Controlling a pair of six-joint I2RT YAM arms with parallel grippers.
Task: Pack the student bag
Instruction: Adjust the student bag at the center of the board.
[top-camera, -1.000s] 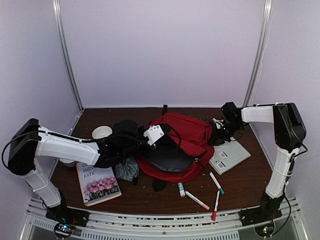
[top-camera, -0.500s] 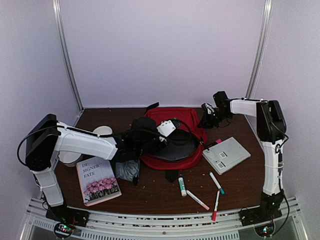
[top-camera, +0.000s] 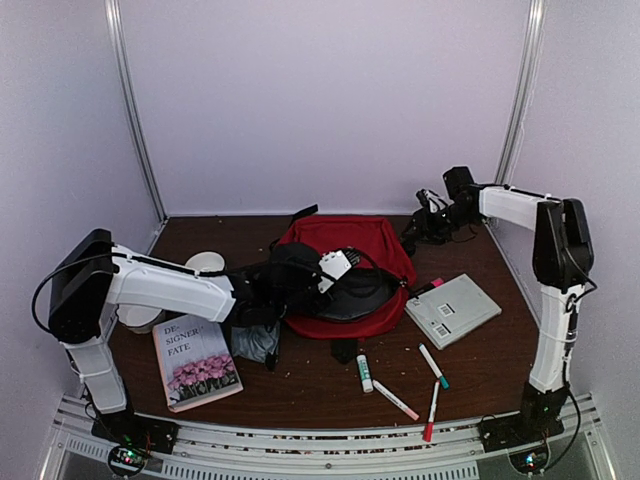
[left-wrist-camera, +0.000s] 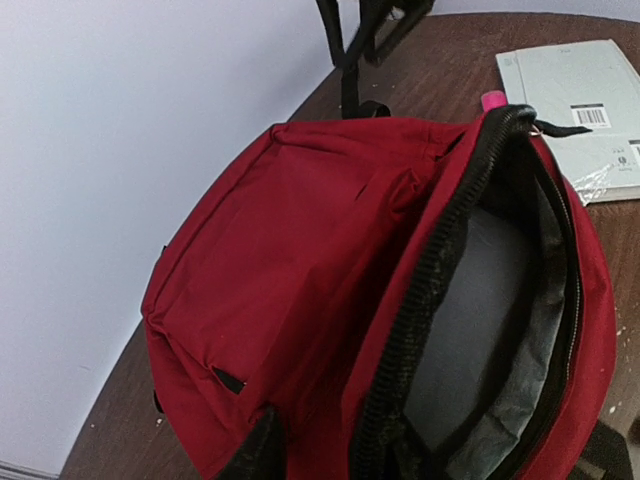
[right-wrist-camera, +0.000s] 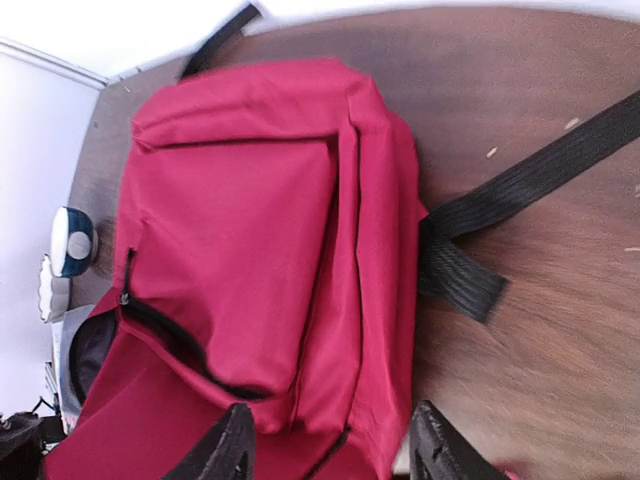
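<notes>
The student bag (top-camera: 345, 250) is a red backpack lying in the middle of the table, its black-trimmed zip mouth (left-wrist-camera: 440, 300) gaping onto grey lining. My left gripper (top-camera: 326, 272) is at the far rim of that mouth. In the left wrist view the left gripper (left-wrist-camera: 320, 460) has its jaws apart, with a fold of red fabric between them. My right gripper (top-camera: 428, 226) hovers off the bag's far right corner. In the right wrist view the bag (right-wrist-camera: 250, 230) fills the left and middle of the frame and the right gripper (right-wrist-camera: 335, 450) stands open over its edge, holding nothing.
A flowered book (top-camera: 196, 362), a grey pouch (top-camera: 255, 340) and a white cup (top-camera: 205, 263) lie left of the bag. A grey notebook (top-camera: 452, 308), several markers (top-camera: 433, 366) and a glue stick (top-camera: 363, 376) lie to the right and front. A black strap (right-wrist-camera: 530, 180) trails on the wood.
Both grippers, shut on the bag earlier, carried it toward the back wall and have now opened. The right gripper has drawn back from the bag's corner.
</notes>
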